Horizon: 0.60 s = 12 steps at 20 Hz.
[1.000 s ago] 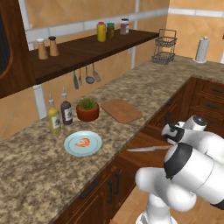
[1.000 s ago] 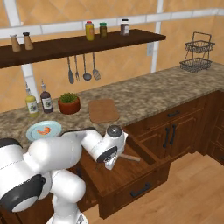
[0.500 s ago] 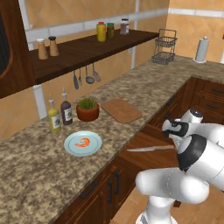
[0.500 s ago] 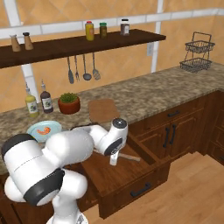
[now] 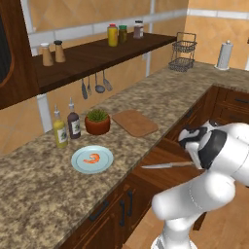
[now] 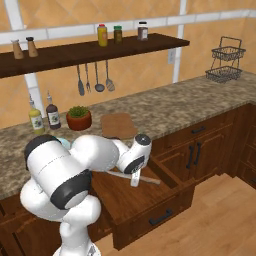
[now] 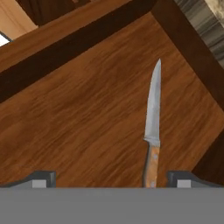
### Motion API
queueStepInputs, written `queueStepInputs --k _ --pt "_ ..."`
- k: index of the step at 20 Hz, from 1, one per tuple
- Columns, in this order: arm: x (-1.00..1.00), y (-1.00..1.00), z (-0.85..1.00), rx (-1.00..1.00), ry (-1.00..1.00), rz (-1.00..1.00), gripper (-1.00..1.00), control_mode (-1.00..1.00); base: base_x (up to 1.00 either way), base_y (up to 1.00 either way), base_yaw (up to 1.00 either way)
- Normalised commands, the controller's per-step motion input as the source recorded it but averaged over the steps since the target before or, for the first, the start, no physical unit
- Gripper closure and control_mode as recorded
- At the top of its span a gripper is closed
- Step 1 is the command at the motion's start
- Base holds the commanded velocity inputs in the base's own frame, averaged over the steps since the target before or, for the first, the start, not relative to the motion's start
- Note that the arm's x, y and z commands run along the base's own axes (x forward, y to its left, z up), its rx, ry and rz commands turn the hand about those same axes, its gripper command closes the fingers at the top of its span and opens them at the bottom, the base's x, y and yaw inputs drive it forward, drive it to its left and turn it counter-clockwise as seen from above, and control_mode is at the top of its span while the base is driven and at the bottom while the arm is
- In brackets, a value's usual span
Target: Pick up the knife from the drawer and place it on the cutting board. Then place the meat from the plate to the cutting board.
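The knife (image 7: 153, 113) lies flat on the floor of the pulled-out drawer (image 6: 146, 202), with its pale blade pointing away from the hand and its wooden handle toward it. My gripper (image 7: 111, 179) hangs open just above it, and the handle lies between the fingertips (image 7: 181, 178), close to the right one. In the right base view the gripper (image 6: 135, 179) is over the knife (image 6: 150, 180). The cutting board (image 5: 134, 122) lies bare on the counter. Left of the board, the orange-red meat (image 5: 91, 158) rests on the pale blue plate (image 5: 104, 164).
A potted plant (image 5: 97, 121) and two bottles (image 5: 67, 127) stand behind the plate. Utensils (image 5: 95, 85) hang under a shelf with jars (image 5: 116, 35). A wire basket (image 5: 183, 52) and a paper-towel roll (image 5: 224, 55) stand far right. The drawer's walls enclose the knife.
The arm's elbow has swung round to the side while the hand stays over the drawer. The knife has not moved and the jaws remain open.
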Motion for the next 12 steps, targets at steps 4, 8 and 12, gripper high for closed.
queueStepInputs --k 4,8,12 --pt "0.29 0.00 -0.29 0.00 0.00 0.00 -1.00 -1.00 0.00 0.00 0.00" --pt "0.21 -0.01 -0.33 0.00 0.00 0.00 -1.00 -1.00 0.00 0.00 0.00" --pt "0.24 -0.03 -0.26 0.00 0.00 0.01 -1.00 -1.00 0.00 0.00 0.00"
